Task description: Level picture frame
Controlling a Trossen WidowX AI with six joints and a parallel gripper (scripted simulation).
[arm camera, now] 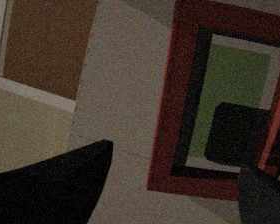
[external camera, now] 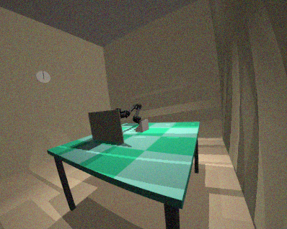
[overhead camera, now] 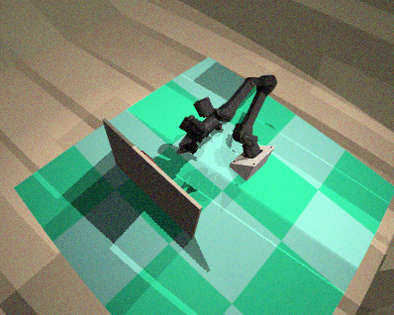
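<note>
gripper (overhead camera: 186, 149) (arm camera: 176, 163) fingers stand partway apart, with nothing held between them — they point at the panel (overhead camera: 152, 179) (external camera: 107, 127). the red picture frame (arm camera: 162, 120) is on the panel's arm-facing side, near the panel's top edge, and looks tilted in the wrist view. the arm (overhead camera: 254, 106) (external camera: 137, 111) bends back to its pale base block (overhead camera: 256, 167) (external camera: 144, 125) — the panel stands nearer the table's (overhead camera: 264, 264) (external camera: 146, 155) left corner in the top view.

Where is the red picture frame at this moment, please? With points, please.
In the wrist view, the red picture frame (arm camera: 161, 145) is on the right side, against the pale panel (arm camera: 126, 75), partly behind the right-hand gripper finger.
</note>
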